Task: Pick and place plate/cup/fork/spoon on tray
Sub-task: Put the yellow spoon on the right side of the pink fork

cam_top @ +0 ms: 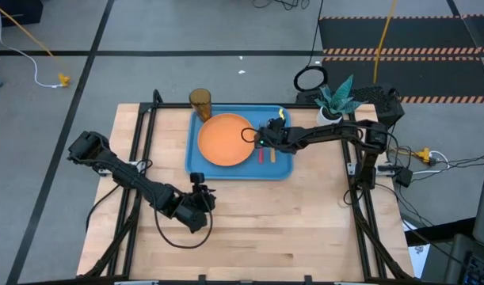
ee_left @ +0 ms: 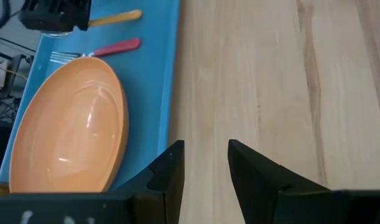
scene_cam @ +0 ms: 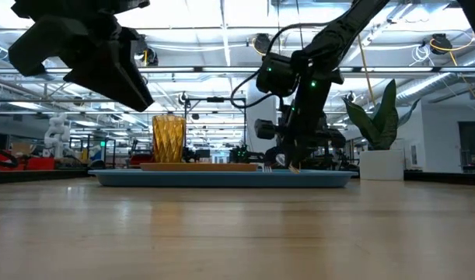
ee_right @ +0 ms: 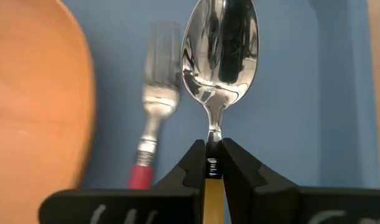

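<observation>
Right jaws closed around spoon (ee_right: 219, 43) neck.

tray (cam_top: 283, 170) light blue | plate (cam_top: 223, 140) orange | cup (cam_top: 200, 101) amber

No readable text, label, brand or number shows in any view. Faint pale marks sit on the dark wrist housings in both wrist views, too cut off to read.
</observation>
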You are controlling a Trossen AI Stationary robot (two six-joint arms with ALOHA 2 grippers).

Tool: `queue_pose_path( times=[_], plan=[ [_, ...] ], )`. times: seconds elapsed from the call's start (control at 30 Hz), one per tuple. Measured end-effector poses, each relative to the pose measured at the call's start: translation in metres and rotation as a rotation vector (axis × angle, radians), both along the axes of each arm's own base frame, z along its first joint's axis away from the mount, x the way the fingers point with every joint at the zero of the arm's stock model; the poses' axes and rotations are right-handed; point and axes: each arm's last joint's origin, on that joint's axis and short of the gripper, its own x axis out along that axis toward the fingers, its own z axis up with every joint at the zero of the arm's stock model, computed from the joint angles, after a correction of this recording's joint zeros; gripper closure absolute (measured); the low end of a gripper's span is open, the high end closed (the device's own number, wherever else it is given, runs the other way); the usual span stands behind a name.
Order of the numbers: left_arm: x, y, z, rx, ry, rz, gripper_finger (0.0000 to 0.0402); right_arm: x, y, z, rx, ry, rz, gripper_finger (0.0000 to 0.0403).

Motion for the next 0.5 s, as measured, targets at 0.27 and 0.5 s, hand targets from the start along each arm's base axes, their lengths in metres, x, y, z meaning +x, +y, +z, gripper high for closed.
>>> queue_pose_path(
  times=[0.27, 0.5],
  plan=[
    [-0.0019, -0.0003, -0.0008, 0.013, 0.018, -0.007, 0.0275, -0.0052, -0.0013, -0.0045, 0.02, 0.019, -0.014, 0.0385],
    [-0.002, -0.0016, -0.0005, 0.01, 0.013, -0.012, 0.0275, -0.01, -0.0008, -0.0102, 0.027, 0.031, -0.023, 0.0385]
  ],
)
